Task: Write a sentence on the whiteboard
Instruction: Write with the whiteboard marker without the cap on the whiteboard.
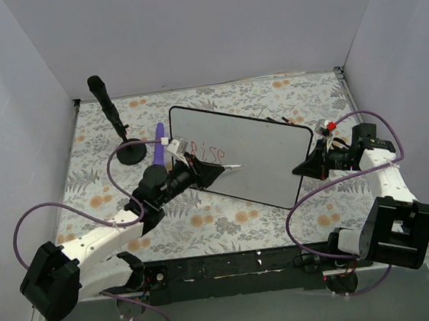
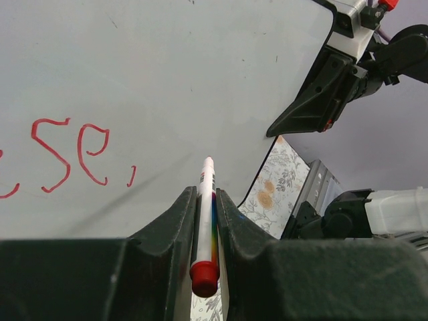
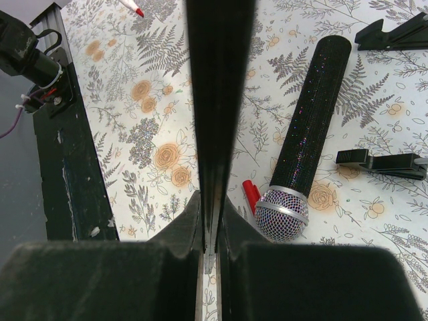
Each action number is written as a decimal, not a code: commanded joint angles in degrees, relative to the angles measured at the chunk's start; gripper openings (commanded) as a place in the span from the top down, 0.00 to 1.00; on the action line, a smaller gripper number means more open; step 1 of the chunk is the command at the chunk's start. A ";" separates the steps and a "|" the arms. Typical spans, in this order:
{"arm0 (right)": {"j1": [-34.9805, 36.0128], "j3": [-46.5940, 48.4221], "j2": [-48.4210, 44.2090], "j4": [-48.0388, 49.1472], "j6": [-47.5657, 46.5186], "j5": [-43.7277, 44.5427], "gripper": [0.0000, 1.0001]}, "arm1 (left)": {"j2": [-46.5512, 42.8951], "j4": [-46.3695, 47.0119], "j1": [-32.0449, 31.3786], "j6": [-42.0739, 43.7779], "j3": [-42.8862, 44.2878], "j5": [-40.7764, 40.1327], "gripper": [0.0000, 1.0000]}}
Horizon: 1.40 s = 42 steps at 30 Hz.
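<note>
Left tool [image 1: 218, 171], marker [image 1: 231, 167], whiteboard [image 1: 268, 155], floral cloth [image 1: 221, 223], walls [image 1: 200, 24]

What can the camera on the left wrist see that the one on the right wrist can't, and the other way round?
Only the left wrist view: red letters on the whiteboard, and the left fingers shut on a marker. Only the right wrist view: a sparkly black microphone with a small red cap beside it. Both: the whiteboard, edge-on in the right view, the right fingers clamping its edge, and the flowered cloth.
</note>
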 commanded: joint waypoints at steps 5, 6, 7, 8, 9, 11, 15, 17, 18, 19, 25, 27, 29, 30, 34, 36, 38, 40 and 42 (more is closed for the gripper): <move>0.71 1.23 -0.54 0.89 -1.87 1.68 0.99 | 2.60 4.76 -4.55 4.51 2.34 -5.36 1.00; 0.71 1.23 -0.71 0.81 -1.87 1.68 0.99 | 2.51 4.84 -4.82 4.69 2.08 -5.62 1.00; 0.71 1.14 -0.63 0.81 -1.96 1.68 0.99 | 2.17 4.93 -5.08 4.77 1.82 -6.15 1.00; 0.71 1.14 -0.80 0.89 -1.87 1.59 0.99 | 1.90 5.54 -5.52 5.04 1.47 -6.50 1.00; 0.79 1.14 -0.80 0.81 -1.96 1.68 0.99 | 1.64 5.90 -5.70 5.13 0.59 -6.77 1.00; 0.79 1.23 -0.80 0.81 -1.96 1.51 0.99 | 0.67 6.86 -6.05 5.48 -0.29 -7.73 1.00; 0.97 1.23 -0.71 0.89 -1.96 1.50 0.99 | -0.47 6.52 -6.05 5.65 -1.17 -9.14 1.00; 1.06 1.23 -0.71 0.89 -1.96 1.59 0.99 | -1.78 5.55 -6.05 5.74 -1.35 -10.10 1.00; 1.06 1.23 -0.63 0.89 -1.96 1.68 0.99 | -2.14 5.20 -6.05 6.09 -1.44 -11.41 1.00; 0.97 1.14 -0.63 0.81 -1.96 1.68 0.99 | -2.67 4.59 -6.05 6.44 -0.83 -12.12 1.00; 1.15 1.23 -0.54 0.89 -1.96 1.68 0.99 | -5.75 -4.73 -0.98 5.67 5.15 -12.42 1.00; 1.23 1.14 -0.62 0.81 -1.96 1.68 0.99 | -5.66 -5.00 1.67 4.08 6.38 -7.67 1.00; 1.15 1.14 -0.80 0.81 -1.96 1.77 0.99 | -5.13 -4.91 3.26 3.28 6.56 -3.79 1.00; 1.23 1.23 -0.80 0.89 -1.96 1.68 0.99 | -4.96 -4.65 3.26 3.54 6.30 -3.00 1.00; 1.23 1.23 -0.80 0.81 -1.96 1.59 0.99 | -4.08 -0.96 3.26 3.19 3.49 0.96 1.00; 1.23 1.14 -0.71 0.81 -1.96 1.59 0.99 | -3.20 0.97 3.26 3.19 2.00 2.72 1.00; 1.23 1.14 -0.54 0.81 -1.96 1.68 0.99 | -1.54 2.99 3.18 3.19 1.20 3.34 1.00; 1.32 1.05 -0.45 0.98 -1.96 1.77 0.99 | -0.13 4.05 3.00 3.19 0.85 3.69 1.00; 1.32 1.14 -0.45 1.07 -1.87 1.86 0.99 | 1.37 5.11 2.56 3.46 0.85 3.43 1.00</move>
